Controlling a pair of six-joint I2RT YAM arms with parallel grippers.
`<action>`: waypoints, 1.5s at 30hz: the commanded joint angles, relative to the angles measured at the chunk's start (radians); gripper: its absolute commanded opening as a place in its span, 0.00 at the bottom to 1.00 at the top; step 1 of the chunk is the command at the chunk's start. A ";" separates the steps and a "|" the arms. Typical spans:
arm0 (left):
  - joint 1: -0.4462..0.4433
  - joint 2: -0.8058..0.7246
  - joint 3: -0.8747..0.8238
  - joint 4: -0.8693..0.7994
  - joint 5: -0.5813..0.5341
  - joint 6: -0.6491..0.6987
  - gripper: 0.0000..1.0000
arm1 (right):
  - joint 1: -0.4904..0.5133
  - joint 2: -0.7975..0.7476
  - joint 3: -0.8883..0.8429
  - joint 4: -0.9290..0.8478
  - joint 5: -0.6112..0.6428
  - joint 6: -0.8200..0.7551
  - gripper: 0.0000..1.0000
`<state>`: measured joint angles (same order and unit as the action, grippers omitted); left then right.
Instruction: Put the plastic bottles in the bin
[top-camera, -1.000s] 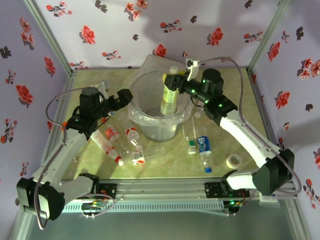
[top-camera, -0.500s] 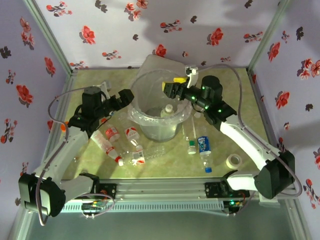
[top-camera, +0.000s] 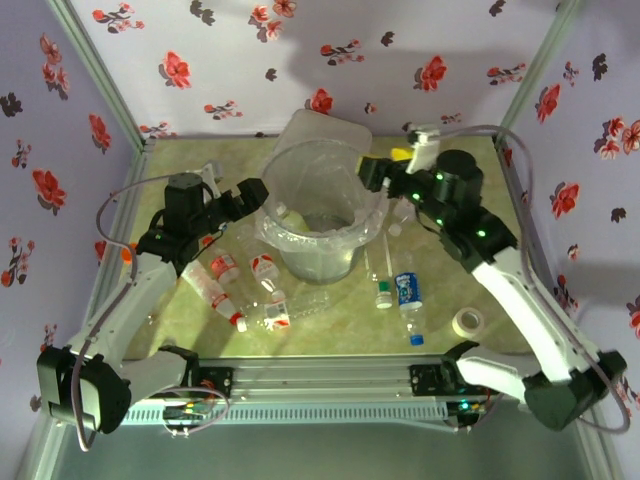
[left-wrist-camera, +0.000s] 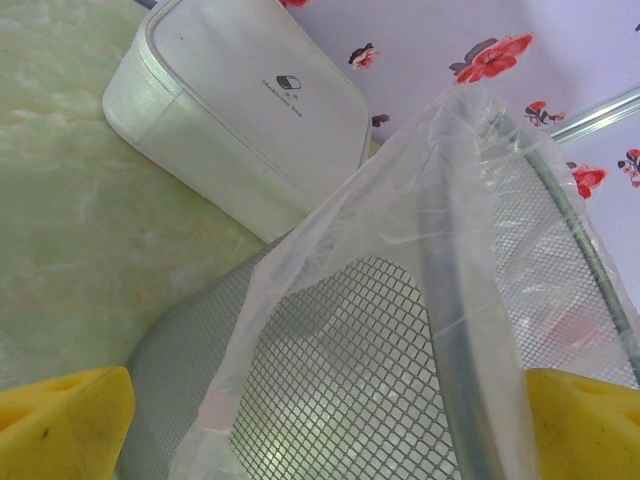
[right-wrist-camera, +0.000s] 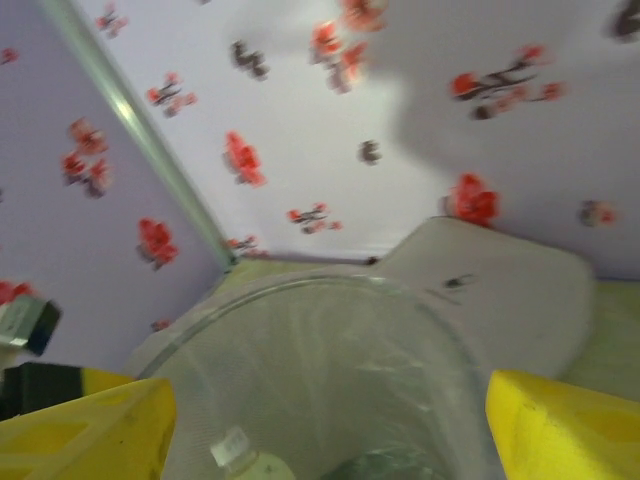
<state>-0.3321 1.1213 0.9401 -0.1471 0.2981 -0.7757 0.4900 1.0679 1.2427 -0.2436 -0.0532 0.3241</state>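
Bottle (right-wrist-camera: 236, 455) dropped into bin (right-wrist-camera: 330, 370), per wrist cam; R end effector (right-wrist-camera: 320, 425), L end effector (left-wrist-camera: 320, 425) spread, empty.

There is one bin (top-camera: 300, 262), and on the table (top-camera: 470, 180) beside it lie about eight small bottles (top-camera: 262, 268). Five sit in a loose cluster to its left and, as far as can be told, three to its right, one with a blue label and one with a green cap. At least one more, white-capped, lies inside the bin, where the bag blurs any count beyond that. There is also one roll of tape (top-camera: 467, 322), one white box (top-camera: 322, 125) behind the bin, and two robot arms (top-camera: 130, 300).
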 joint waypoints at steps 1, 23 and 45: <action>-0.008 0.010 0.010 0.036 -0.006 0.016 0.99 | -0.093 -0.066 0.019 -0.256 0.182 0.072 0.81; -0.004 0.007 -0.030 0.058 0.004 0.031 1.00 | -0.127 0.046 -0.296 -0.862 0.004 0.262 0.67; 0.002 0.068 -0.019 0.094 0.036 0.017 1.00 | -0.096 0.182 -0.532 -0.584 -0.039 0.348 0.76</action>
<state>-0.3321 1.1812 0.9203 -0.0597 0.3199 -0.7727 0.3939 1.2312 0.7177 -0.8833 -0.1017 0.6647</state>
